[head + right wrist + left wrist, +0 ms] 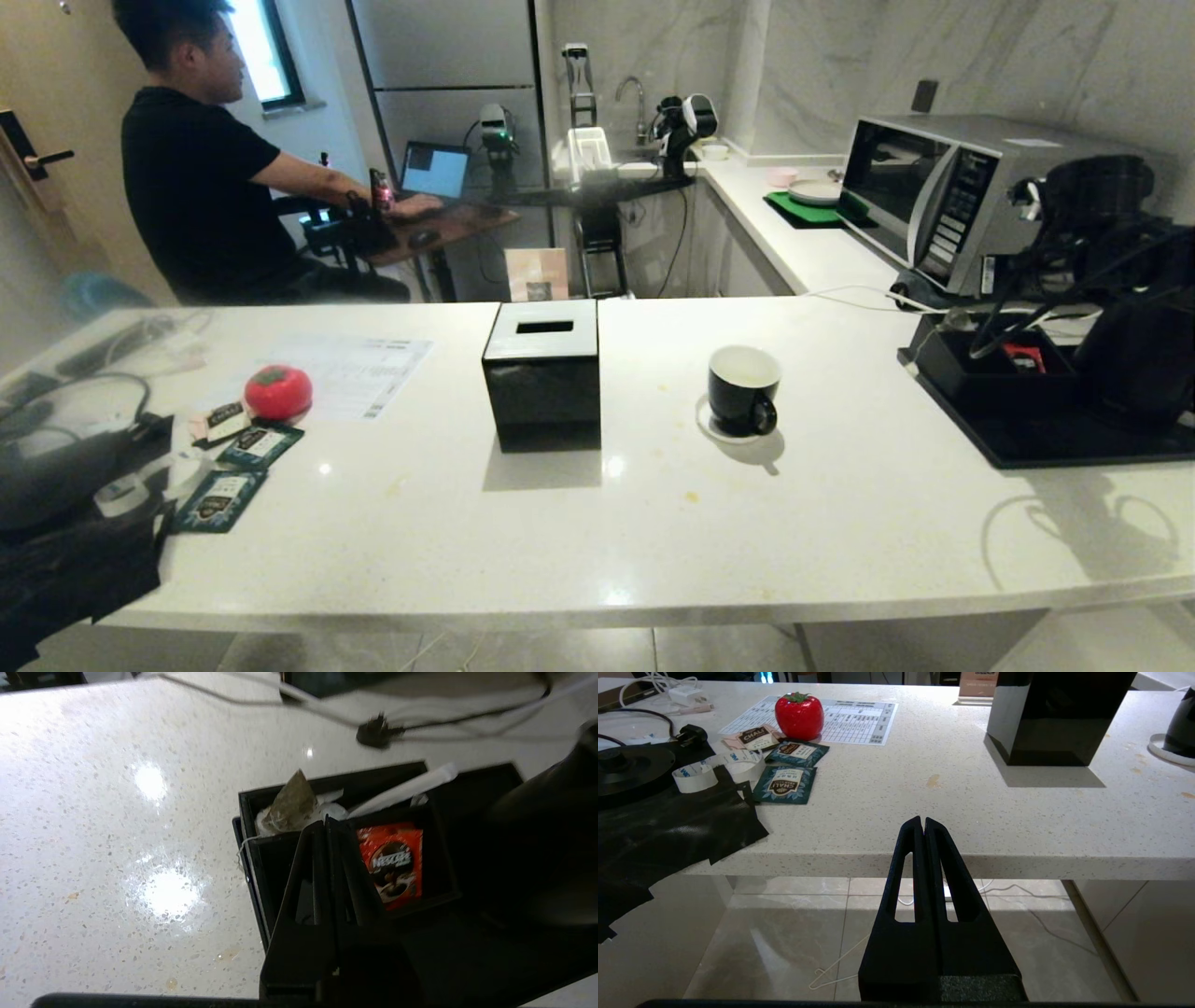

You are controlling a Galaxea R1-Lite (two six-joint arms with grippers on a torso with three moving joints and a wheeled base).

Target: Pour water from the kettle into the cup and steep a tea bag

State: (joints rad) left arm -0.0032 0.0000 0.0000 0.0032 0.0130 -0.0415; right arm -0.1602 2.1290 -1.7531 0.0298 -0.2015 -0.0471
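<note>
Head view: you're seeing the cup [743, 389] sitting mid-worktop [840, 504] on its saucer, the kettle [1134, 359] standing far right on the tray.

Left wrist: left gripper [923, 822] is held above the near edge, jaws pressed together.

Right wrist: right gripper [325, 822] is hovering over the sachet box [345, 858], jaws pressed together, holding nothing. You're needing them spread before reaching for the kettle handle.

On the counter [840, 504], the cup [742, 387] sits on its saucer [709, 425], right of the box [543, 373]. Farther right a tray [1074, 443] holds the kettle [1134, 364]. The microwave [943, 201] stands behind it.
</note>
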